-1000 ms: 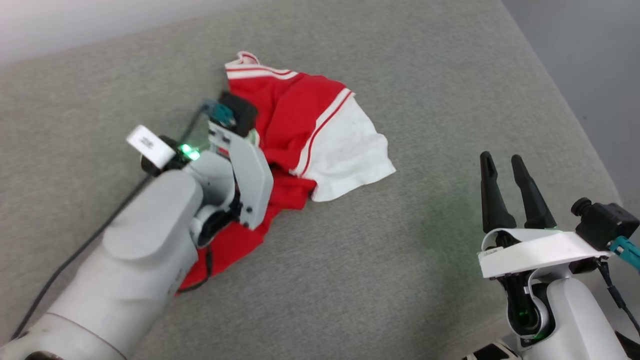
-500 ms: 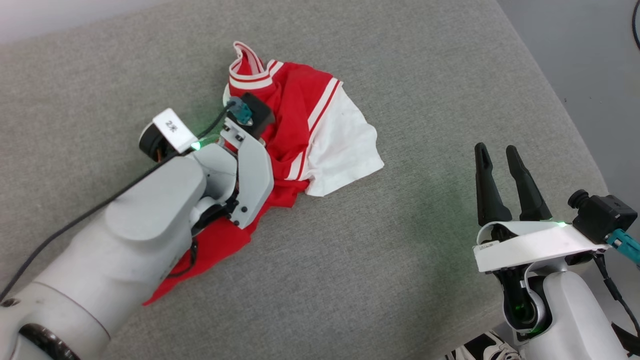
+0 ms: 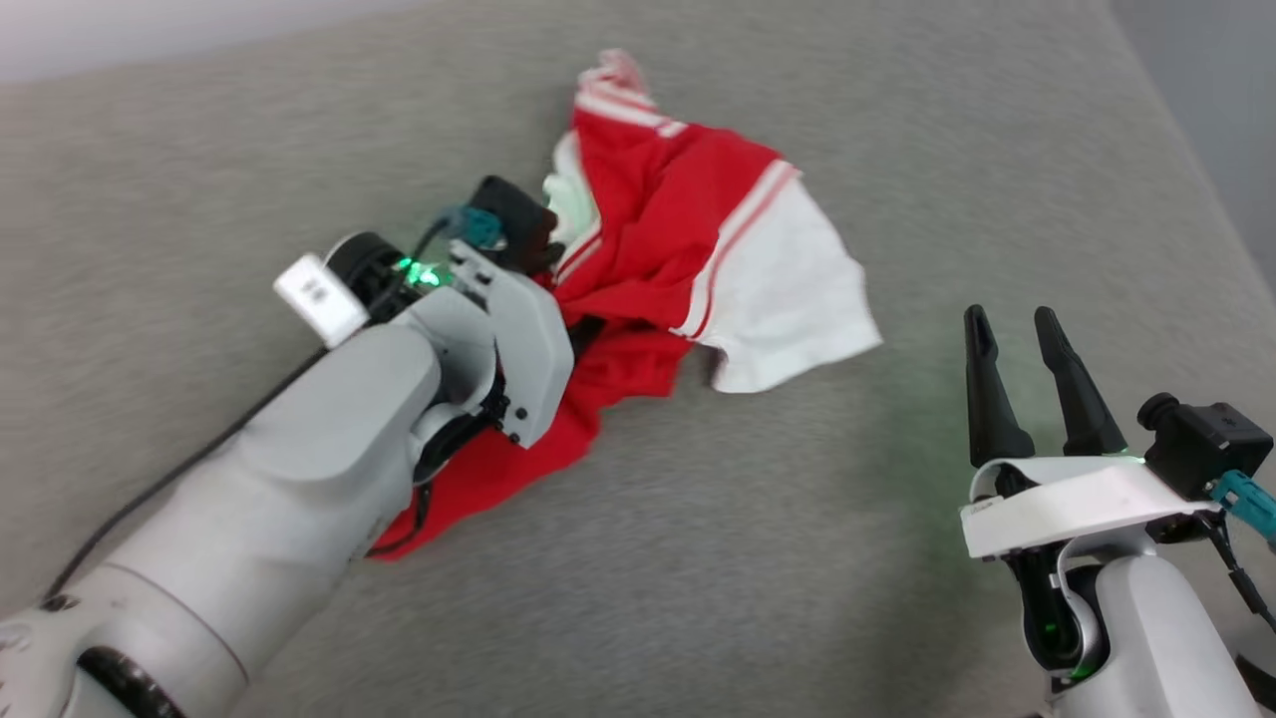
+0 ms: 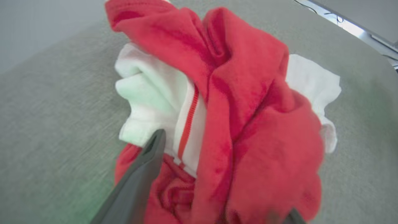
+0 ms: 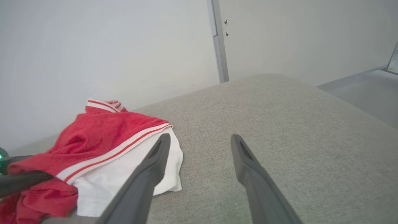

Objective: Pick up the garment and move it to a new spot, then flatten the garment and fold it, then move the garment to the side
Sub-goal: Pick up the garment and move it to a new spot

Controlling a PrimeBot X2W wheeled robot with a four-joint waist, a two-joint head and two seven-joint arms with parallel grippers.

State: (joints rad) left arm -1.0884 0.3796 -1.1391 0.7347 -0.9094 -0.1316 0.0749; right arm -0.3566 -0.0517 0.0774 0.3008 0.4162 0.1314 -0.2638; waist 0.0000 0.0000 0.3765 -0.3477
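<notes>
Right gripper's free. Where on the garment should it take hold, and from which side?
Probably the garment by its white sleeve hem, coming from the robot's right with the right gripper low. That sleeve lies spread, its free edge facing that side, clear of the bunched red body.

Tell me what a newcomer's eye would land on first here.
The bright red and white T-shirt, crumpled on the grey padded surface at the head view's upper middle. The left gripper is closing on its bunched red cloth, while the right gripper hangs open at the lower right, clear of it.
</notes>
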